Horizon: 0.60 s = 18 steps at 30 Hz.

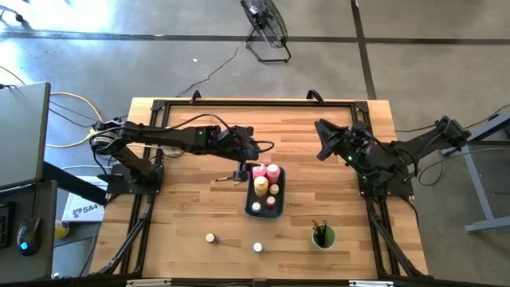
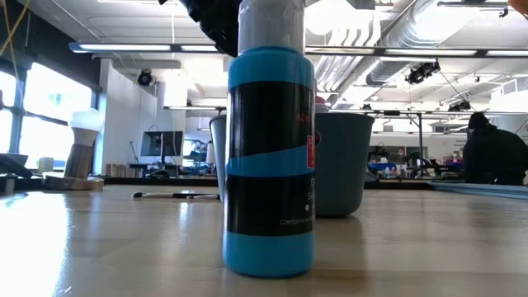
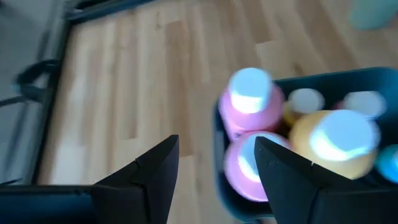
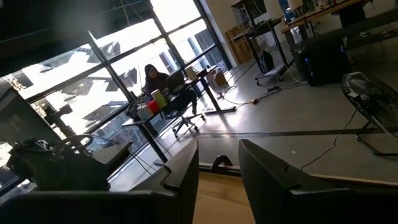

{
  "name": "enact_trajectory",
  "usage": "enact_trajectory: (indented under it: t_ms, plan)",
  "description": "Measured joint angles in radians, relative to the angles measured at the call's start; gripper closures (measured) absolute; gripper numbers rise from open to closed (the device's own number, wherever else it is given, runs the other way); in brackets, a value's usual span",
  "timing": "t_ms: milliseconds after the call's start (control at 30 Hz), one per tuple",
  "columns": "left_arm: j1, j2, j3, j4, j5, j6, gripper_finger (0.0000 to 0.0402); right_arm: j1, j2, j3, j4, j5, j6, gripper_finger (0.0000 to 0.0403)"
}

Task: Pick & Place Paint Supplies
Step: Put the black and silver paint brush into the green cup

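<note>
Low view alone shows a blue bottle [image 2: 269,157] close up.

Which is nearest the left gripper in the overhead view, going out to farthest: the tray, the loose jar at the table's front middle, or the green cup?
From the left gripper:
1. Tray, right beside it, mid-table.
2. Loose jar, near the front edge, middle.
3. Green cup, front, on the right arm's side.
</note>
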Motion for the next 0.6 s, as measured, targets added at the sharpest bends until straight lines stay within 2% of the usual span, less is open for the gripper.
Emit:
enact_trajectory:
  t_ms: [233, 367, 600]
  plan:
    - [0.000, 0.000, 0.000, 0.056, -0.115, 0.044, 0.0197, -0.037, 0.000, 0.000, -0.001, -0.089, -0.069, 0.0295]
    - [0.000, 0.000, 0.000, 0.115, -0.098, 0.031, 0.0197, -0.049, 0.000, 0.000, -0.001, -0.131, -0.139, 0.0295]
    - [0.000, 0.000, 0.000, 0.229, -0.096, -0.103, 0.0197, -0.052, 0.000, 0.000, 0.000, -0.147, -0.290, 0.0295]
